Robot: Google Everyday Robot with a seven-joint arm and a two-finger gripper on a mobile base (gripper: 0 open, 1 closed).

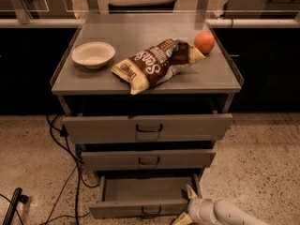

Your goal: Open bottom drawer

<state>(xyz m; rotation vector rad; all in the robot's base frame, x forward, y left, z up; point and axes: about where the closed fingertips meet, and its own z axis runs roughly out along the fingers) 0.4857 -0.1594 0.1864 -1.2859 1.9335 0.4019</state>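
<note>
Gripper: the gripper [185, 205] sits low at about 5 o'clock from where I stand, right at the right-hand front corner of the bottom drawer [140, 190].
Fingers: spread apart. One pale fingertip [190, 191] points up toward 12 o'clock just behind the drawer's front panel, and the other lies lower, out in front of it. I cannot tell whether they press on the panel.
Arm: a white, rounded arm [229, 213] comes in from the 4 o'clock corner, low over the floor [262, 163].
Bottom drawer: lowest of the three, at 6 o'clock under the cabinet. It is pulled out so that its shallow grey tray shows, and its small dark pull handle [151, 211] is centred on the low front.
Middle drawer: the middle drawer [147, 159] is directly above it and juts forward a little, with a like handle.
Top drawer: the top drawer [147, 128] has the tallest and widest front, and it too stands out from the frame, with a dark gap above it.
Cabinet top: the grey cabinet top [140, 32] is a flat surface with a low raised rim.
Bowl: a pale bowl [93, 54] stands upright at 9 o'clock on the top.
Chip bag: a brown and cream chip bag [157, 62] lies on its side across the middle, slanting from 7 o'clock toward 2 o'clock.
Orange: an orange [204, 42] sits at 2 o'clock, just beside the bag's upper end.
Cables: dark cables [70, 172] trail down the floor at 8 o'clock, beside the cabinet's left leg.
</note>
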